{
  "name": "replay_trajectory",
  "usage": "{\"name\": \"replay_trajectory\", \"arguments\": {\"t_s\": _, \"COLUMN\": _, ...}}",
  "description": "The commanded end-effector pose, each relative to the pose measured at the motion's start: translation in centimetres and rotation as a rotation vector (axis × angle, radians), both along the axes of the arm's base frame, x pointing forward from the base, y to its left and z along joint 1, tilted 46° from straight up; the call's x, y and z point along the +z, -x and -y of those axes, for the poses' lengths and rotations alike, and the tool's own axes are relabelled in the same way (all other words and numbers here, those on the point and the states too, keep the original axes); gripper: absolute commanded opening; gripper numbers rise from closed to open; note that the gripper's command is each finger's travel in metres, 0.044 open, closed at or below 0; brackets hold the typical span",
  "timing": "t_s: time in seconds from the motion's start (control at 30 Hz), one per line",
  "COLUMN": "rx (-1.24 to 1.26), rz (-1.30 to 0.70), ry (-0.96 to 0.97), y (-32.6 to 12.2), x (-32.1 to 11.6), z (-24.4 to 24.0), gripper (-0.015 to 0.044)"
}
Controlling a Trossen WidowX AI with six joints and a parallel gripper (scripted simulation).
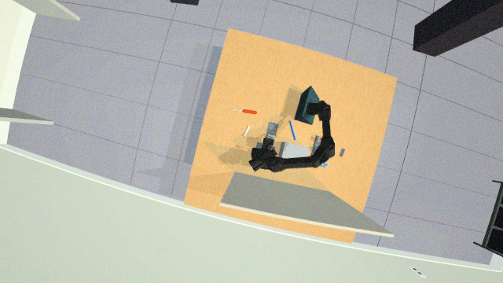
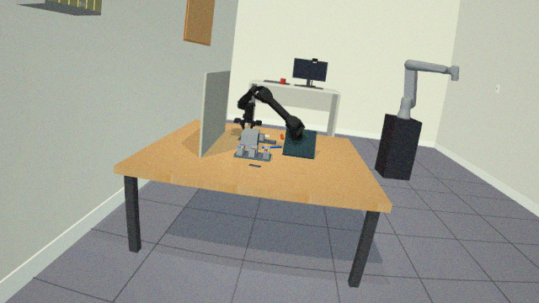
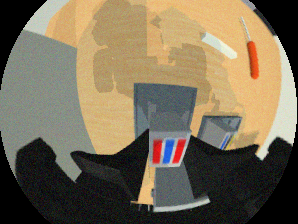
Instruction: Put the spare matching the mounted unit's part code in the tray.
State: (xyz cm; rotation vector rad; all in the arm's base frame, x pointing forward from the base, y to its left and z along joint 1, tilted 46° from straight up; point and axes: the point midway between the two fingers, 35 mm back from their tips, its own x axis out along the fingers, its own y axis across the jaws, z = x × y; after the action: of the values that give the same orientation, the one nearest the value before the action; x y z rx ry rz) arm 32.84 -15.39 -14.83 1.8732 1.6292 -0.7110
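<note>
My gripper [image 3: 164, 131] [image 2: 248, 125] is shut on a grey spare [image 3: 170, 151] with a red, blue and red striped label. It holds the spare above the blue-grey tray [image 3: 165, 91], near the tray's lower part in the wrist view. Whether they touch is unclear. Another grey unit [image 3: 214, 131] [image 1: 271, 131] with blue and yellow marks, seemingly the mounted one, sits beside the tray; its full code is not readable. Other spares [image 2: 240, 150] [image 2: 253, 151] [image 2: 266, 152] stand on the rack [image 2: 253, 157].
A pale grey block [image 1: 296, 150] [image 2: 250, 136] stands between rack and tray. A tall grey panel [image 1: 283, 200] [image 2: 215, 114] [image 3: 40, 90] stands along one side. An orange screwdriver [image 1: 249, 112] [image 3: 253, 60], a white stick [image 1: 247, 130] [image 3: 220, 45] and a blue pen [image 1: 292, 130] lie on the table.
</note>
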Motion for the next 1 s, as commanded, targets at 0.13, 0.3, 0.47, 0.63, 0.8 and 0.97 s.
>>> {"name": "replay_trajectory", "arguments": {"t_s": 0.13, "rx": -0.006, "rz": -0.001, "ry": -0.005, "y": 0.08, "x": -0.4, "z": -0.55, "gripper": 0.0}}
{"name": "replay_trajectory", "arguments": {"t_s": 0.3, "rx": -0.005, "rz": -0.001, "ry": -0.006, "y": 0.11, "x": -0.65, "z": -0.88, "gripper": 0.0}}
{"name": "replay_trajectory", "arguments": {"t_s": 0.47, "rx": 0.0, "rz": 0.0, "ry": -0.002, "y": 0.06, "x": -0.65, "z": -0.86, "gripper": 0.0053}}
{"name": "replay_trajectory", "arguments": {"t_s": 0.63, "rx": 0.0, "rz": 0.0, "ry": -0.002, "y": 0.06, "x": -0.65, "z": -0.86, "gripper": 0.0184}}
{"name": "replay_trajectory", "arguments": {"t_s": 0.8, "rx": 0.0, "rz": 0.0, "ry": -0.002, "y": 0.06, "x": -0.65, "z": -0.86, "gripper": 0.0315}}
{"name": "replay_trajectory", "arguments": {"t_s": 0.97, "rx": 0.0, "rz": 0.0, "ry": -0.002, "y": 0.06, "x": -0.65, "z": -0.86, "gripper": 0.044}}
